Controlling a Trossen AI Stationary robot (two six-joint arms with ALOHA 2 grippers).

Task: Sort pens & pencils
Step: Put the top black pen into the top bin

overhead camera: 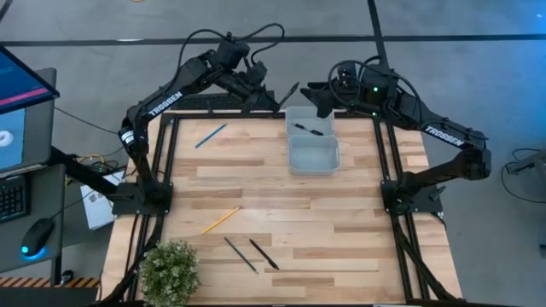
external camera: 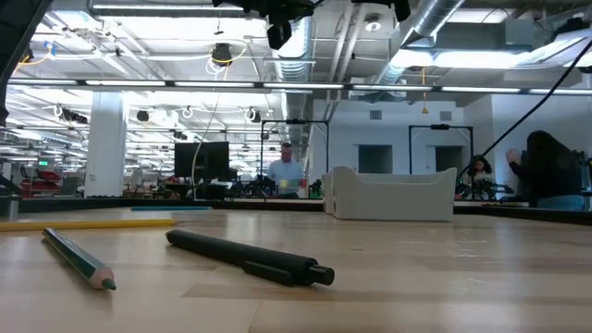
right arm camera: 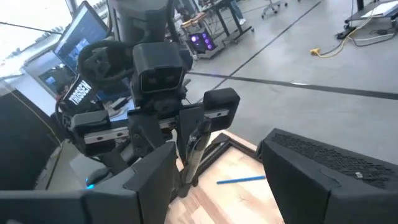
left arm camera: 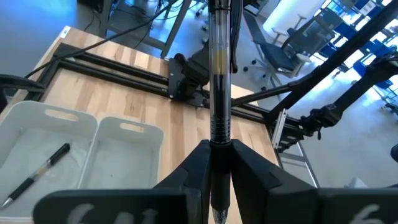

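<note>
One pen [left arm camera: 220,74] stands clamped between the fingers of the left gripper [overhead camera: 256,92], its clear barrel rising straight out past the fingertips, raised at the far edge of the table just beside the white bin [overhead camera: 312,159]. A second pen [overhead camera: 308,130] already lies in the bin's far compartment, while the near compartment looks bare. Just across the bin's far end hangs the right gripper [overhead camera: 322,104], its fingers [right arm camera: 323,171] spread wide with nothing between them, so it reads as having let go or as waiting to receive. The step in hand looks like delivering the held pen to the bin; the next move calls for carrying it over the compartment that already holds a pen, or passing it to the spread right gripper, before the clamp is released. Still out on the table are a dark pen and a dark green pencil near the front edge, the yellow pencil [overhead camera: 220,220] beside them and the blue pencil [overhead camera: 211,135] far left, all well apart from either gripper.
</note>
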